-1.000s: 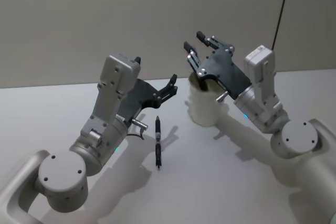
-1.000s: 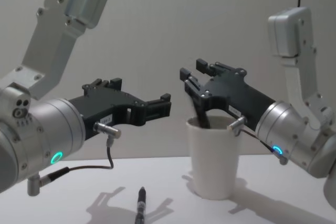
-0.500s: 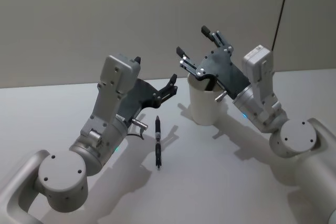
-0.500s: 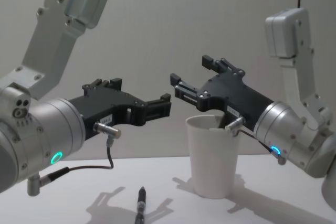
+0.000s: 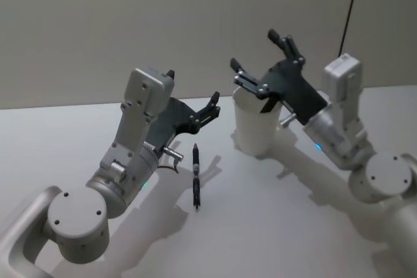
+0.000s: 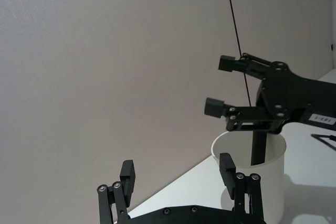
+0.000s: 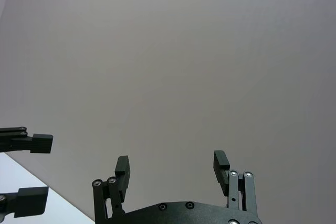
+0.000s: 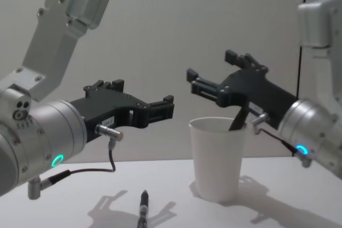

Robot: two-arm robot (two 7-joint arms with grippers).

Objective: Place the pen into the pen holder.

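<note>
A white paper cup, the pen holder [image 5: 251, 131] [image 8: 216, 158] [image 6: 270, 182], stands on the table. One dark pen [image 8: 236, 118] [image 6: 257, 148] leans inside it, its top above the rim. A second black pen [image 5: 196, 177] [image 8: 143, 206] lies flat on the table, left of the cup. My right gripper [image 5: 257, 53] [image 8: 211, 68] [image 7: 171, 162] hovers open and empty above the cup's rim. My left gripper [image 5: 214, 103] [image 6: 176, 170] is open and empty in the air above the lying pen, pointing toward the cup.
The grey tabletop [image 5: 273, 226] spreads around the cup and the lying pen. A plain wall [image 5: 130, 17] stands behind, and a thin black cable [image 5: 348, 11] hangs down it at the right.
My right gripper opened over the cup, leaving a pen inside, then rose and drew back to the right. The left arm and the pen on the table have not moved.
</note>
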